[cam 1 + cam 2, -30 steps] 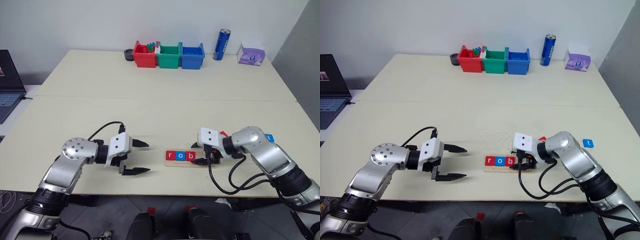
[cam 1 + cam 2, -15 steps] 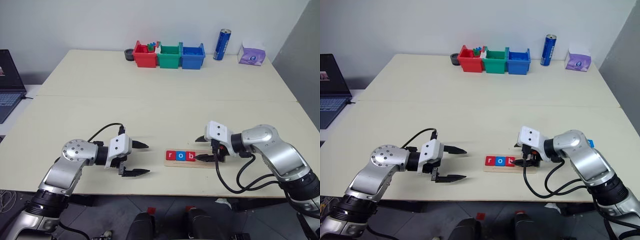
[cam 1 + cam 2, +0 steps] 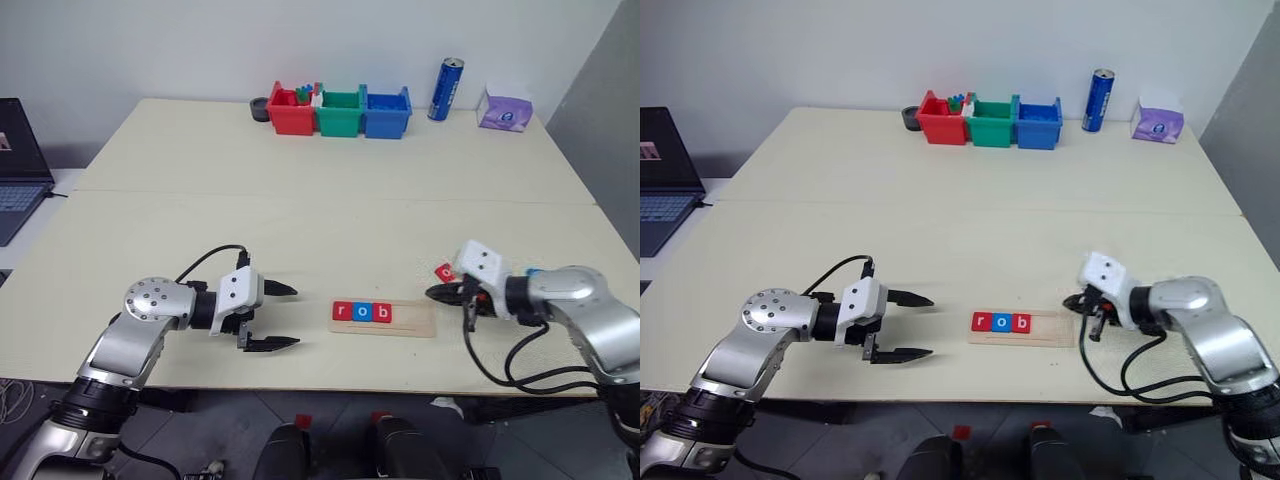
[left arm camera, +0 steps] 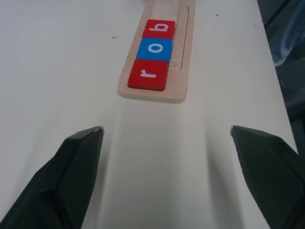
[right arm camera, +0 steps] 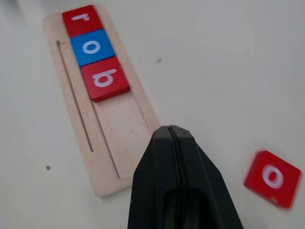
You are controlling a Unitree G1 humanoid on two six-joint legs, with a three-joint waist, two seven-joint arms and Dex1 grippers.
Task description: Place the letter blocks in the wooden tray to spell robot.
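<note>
The wooden tray [image 3: 415, 320] lies near the table's front edge. Its left half holds three letter blocks: red r [image 3: 343, 311], blue o [image 3: 362, 312] and red b [image 3: 381, 313]. The tray's right half is bare. A loose red o block [image 3: 444, 271] lies flat on the table just past the tray's right end. A blue block [image 3: 533, 271] peeks out behind my right arm. My right gripper [image 3: 432, 293] hovers right of the tray, shut with nothing in it, close beside the red o block [image 5: 273, 178]. My left gripper [image 3: 296, 316] stands open left of the tray [image 4: 183, 71], holding nothing.
Red [image 3: 288, 112], green [image 3: 338, 112] and blue [image 3: 385, 112] bins stand in a row at the table's far edge. A blue can [image 3: 443, 88] and a purple pack [image 3: 503, 108] are to their right. A laptop [image 3: 15, 165] sits off the left side.
My right gripper has pulled away from the tray to the right and shut its fingers, leaving the red b block in the tray and uncovering the red o block. The left arm stayed still.
</note>
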